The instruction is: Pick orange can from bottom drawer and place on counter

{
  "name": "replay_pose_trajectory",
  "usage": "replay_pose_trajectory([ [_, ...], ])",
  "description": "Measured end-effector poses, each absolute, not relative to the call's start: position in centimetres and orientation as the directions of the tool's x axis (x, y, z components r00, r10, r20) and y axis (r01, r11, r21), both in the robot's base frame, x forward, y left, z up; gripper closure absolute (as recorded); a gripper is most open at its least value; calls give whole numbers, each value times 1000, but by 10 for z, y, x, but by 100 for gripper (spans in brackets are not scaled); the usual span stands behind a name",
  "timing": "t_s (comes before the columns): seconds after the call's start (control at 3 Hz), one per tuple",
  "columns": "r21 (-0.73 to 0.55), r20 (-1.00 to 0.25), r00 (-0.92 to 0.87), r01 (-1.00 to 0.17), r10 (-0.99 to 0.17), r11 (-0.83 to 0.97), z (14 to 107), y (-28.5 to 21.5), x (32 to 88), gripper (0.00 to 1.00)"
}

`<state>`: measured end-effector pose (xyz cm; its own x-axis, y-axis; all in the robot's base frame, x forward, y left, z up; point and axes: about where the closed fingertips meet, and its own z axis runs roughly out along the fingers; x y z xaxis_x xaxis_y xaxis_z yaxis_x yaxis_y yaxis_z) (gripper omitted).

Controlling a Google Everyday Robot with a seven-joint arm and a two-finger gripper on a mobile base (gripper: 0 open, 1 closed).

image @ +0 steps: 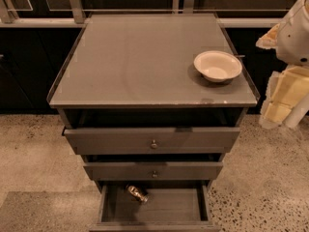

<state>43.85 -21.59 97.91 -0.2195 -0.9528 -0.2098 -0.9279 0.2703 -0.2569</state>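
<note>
Gripper (282,111) hung off the counter's (140,62) right edge, open or closed I couldn't tell; parked clear, I guess, of the can (137,193) at the drawer's (166,208) back edge.

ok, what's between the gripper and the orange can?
Camera view: the gripper hangs right of the counter; between it and the orange can in the bottom drawer sit the two upper drawer fronts.

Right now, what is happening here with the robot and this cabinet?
The gripper hangs right of the cabinet, beside the counter, far from the orange can. The bottom drawer is open, and the can lies on its side near its back left. A cream bowl sits on the counter. The pick is not yet begun.
</note>
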Motion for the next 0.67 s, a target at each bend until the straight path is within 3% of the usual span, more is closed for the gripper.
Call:
replay_pose_trajectory([
  [0.67,-254,-256,-234,-920,-938,299,959,-214,431,0],
])
